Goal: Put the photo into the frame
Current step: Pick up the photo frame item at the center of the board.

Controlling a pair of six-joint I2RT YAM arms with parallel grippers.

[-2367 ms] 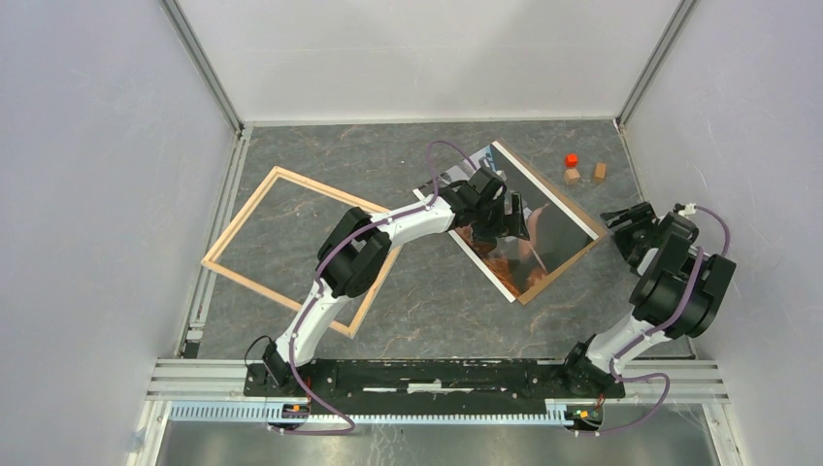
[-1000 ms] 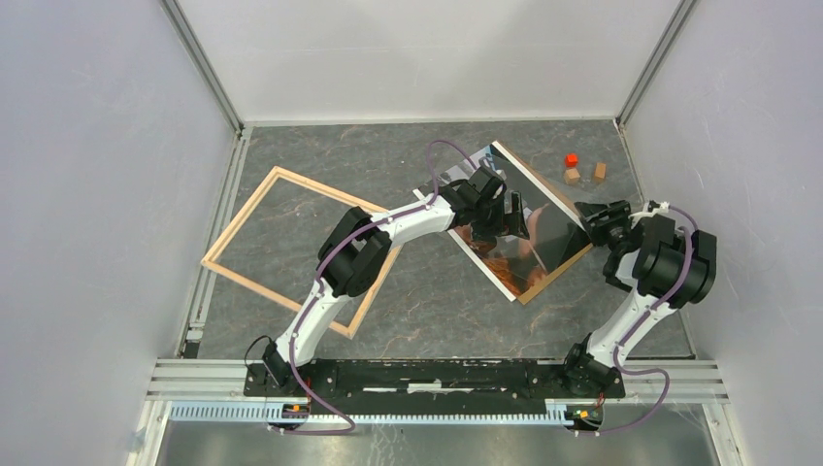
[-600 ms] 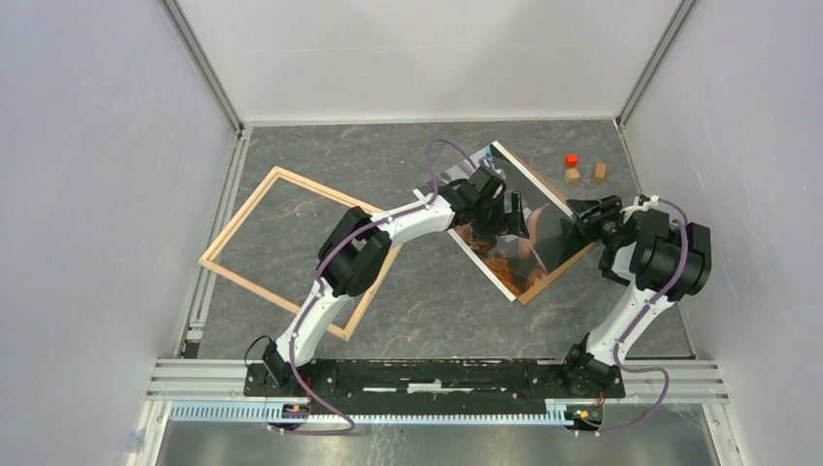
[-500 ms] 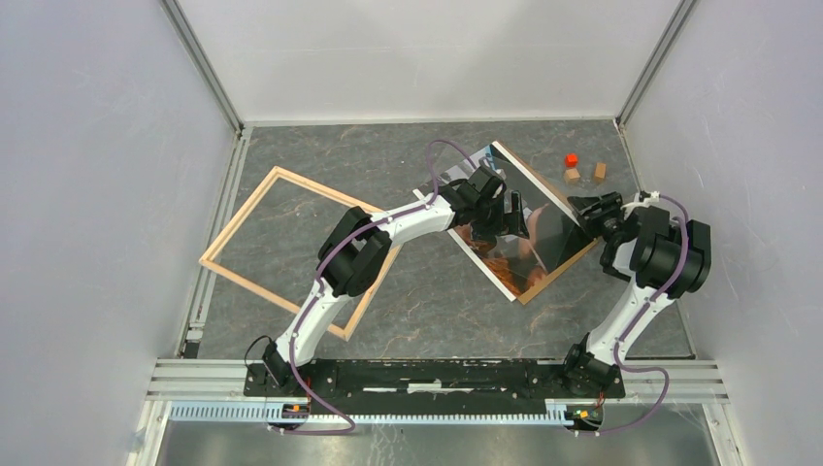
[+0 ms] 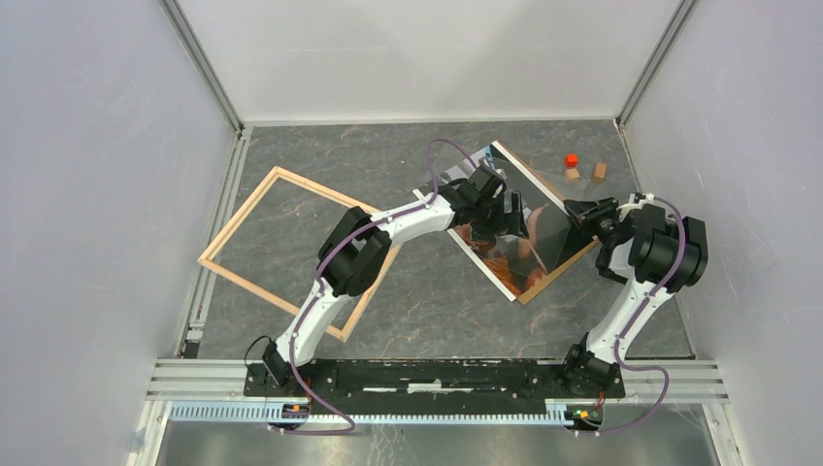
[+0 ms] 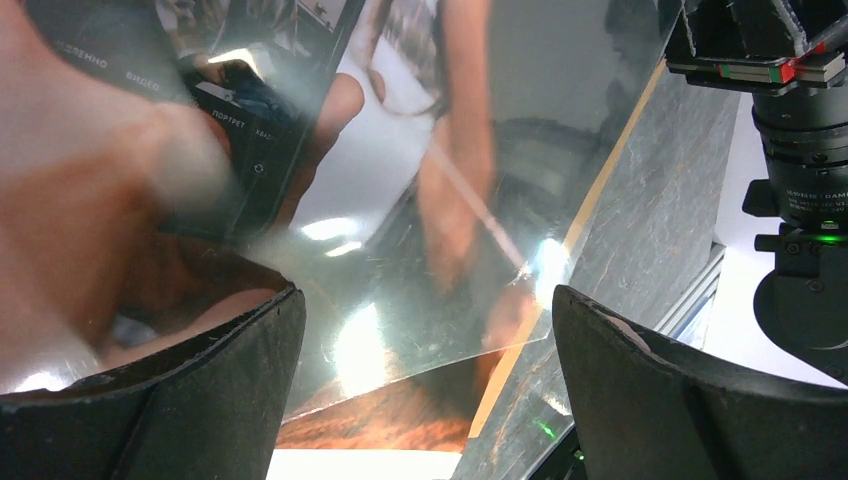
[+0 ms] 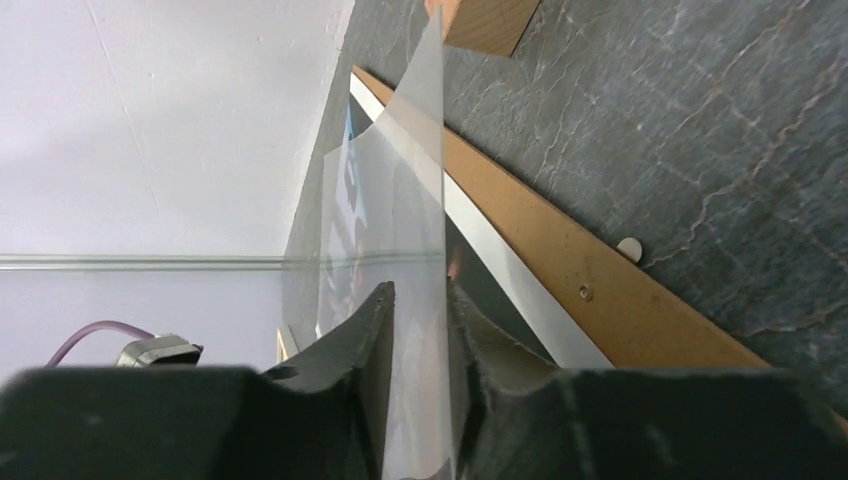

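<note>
The photo [image 5: 503, 267] lies on a brown backing board [image 5: 560, 272] at the right of centre, under a clear sheet [image 5: 553, 228]. My left gripper [image 5: 505, 218] stands open low over them; its view shows the photo [image 6: 400, 420] through the glossy clear sheet [image 6: 420, 300]. My right gripper [image 5: 577, 216] is at the sheet's right edge, which is raised off the board. In its view the clear sheet [image 7: 400, 180] passes between narrowly spaced fingers [image 7: 375, 330]; contact is unclear. The frame [image 5: 240, 214], pale wood, lies at the left.
A red block [image 5: 571, 159] and two small wooden blocks [image 5: 573, 176] sit at the back right, near the wall. A wooden block [image 7: 490, 20] shows beyond the backing board [image 7: 560, 250] in the right wrist view. Walls close in on three sides.
My right gripper has moved left onto the clear sheet's right edge, and its jaws have narrowed around it. The left arm and the frame have stayed put.
</note>
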